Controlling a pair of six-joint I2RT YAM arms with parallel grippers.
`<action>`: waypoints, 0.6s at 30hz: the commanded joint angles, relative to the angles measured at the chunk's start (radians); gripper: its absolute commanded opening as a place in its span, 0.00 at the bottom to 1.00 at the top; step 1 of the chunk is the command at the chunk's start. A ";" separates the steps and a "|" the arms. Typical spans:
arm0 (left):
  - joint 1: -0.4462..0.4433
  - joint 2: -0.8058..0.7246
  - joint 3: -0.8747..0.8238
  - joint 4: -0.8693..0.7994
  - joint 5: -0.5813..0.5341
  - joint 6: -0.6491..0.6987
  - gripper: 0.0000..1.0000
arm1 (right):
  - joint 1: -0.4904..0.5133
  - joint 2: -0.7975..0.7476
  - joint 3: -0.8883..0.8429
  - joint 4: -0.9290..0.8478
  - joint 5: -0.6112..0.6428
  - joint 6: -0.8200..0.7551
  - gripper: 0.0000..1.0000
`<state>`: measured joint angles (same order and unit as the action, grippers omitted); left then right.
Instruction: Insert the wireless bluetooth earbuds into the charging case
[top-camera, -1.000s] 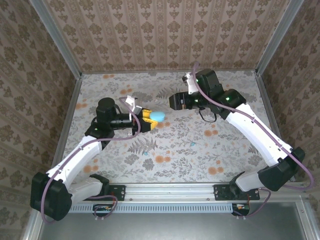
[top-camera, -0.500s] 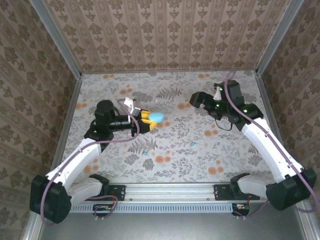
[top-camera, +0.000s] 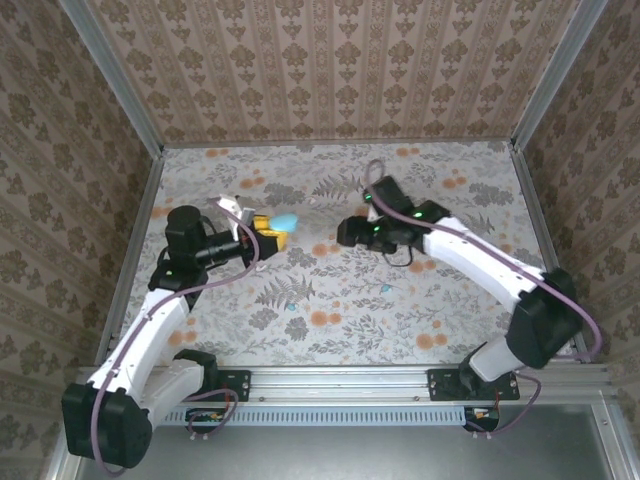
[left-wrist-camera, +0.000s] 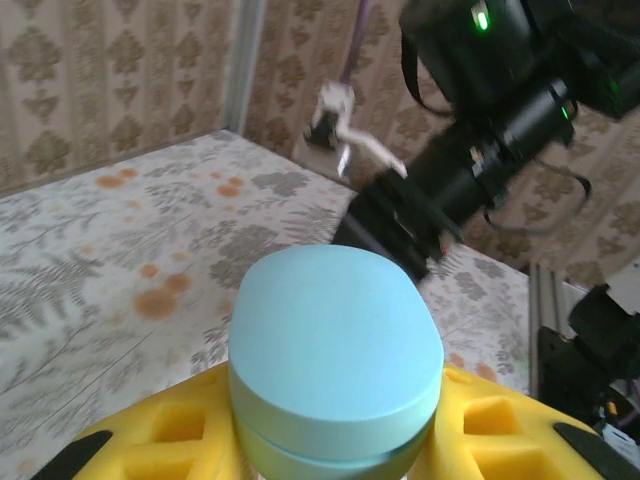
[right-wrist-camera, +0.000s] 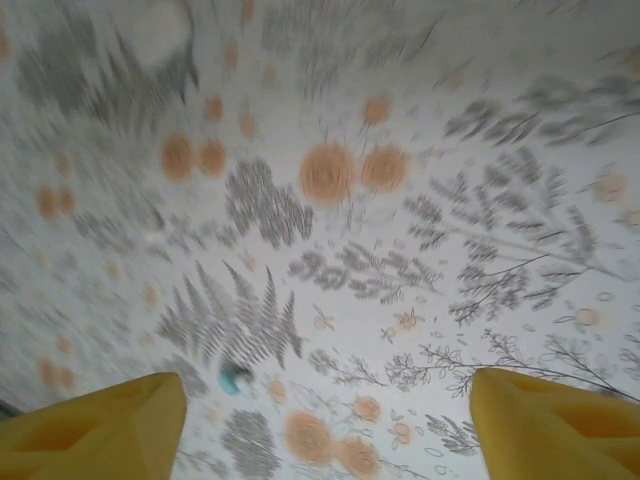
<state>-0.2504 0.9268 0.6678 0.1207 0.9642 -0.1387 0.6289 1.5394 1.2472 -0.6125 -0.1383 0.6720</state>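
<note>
At the left gripper (top-camera: 268, 228): clamps the case (left-wrist-camera: 335, 360) between yellow pads, clear of the table (top-camera: 350, 330), with the lid seemingly down. At the right gripper (right-wrist-camera: 325, 400): stands with fingers apart, gripping nothing, well above the print. Farther out, from above: two teal buds (top-camera: 388, 288) loose on the table, well apart from the case. Looks barely begun: still needs the lid up, then each bud picked and seated. White ones too small to tell against the pattern.

Floral tabletop (top-camera: 340, 320) — orange blooms, grey ferns; damask-papered walls (top-camera: 330, 70) around it.
</note>
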 joint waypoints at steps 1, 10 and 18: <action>0.049 -0.047 -0.022 -0.062 -0.019 -0.013 0.15 | 0.102 0.096 0.038 0.008 0.073 -0.092 0.68; 0.160 -0.171 -0.052 -0.175 -0.120 -0.022 0.15 | 0.379 0.291 0.132 -0.001 0.248 -0.386 0.52; 0.216 -0.223 -0.077 -0.200 -0.167 -0.050 0.15 | 0.452 0.409 0.257 -0.096 0.241 -0.495 0.43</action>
<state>-0.0483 0.7223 0.6014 -0.0589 0.8219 -0.1654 1.0725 1.9125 1.4544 -0.6350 0.0616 0.2531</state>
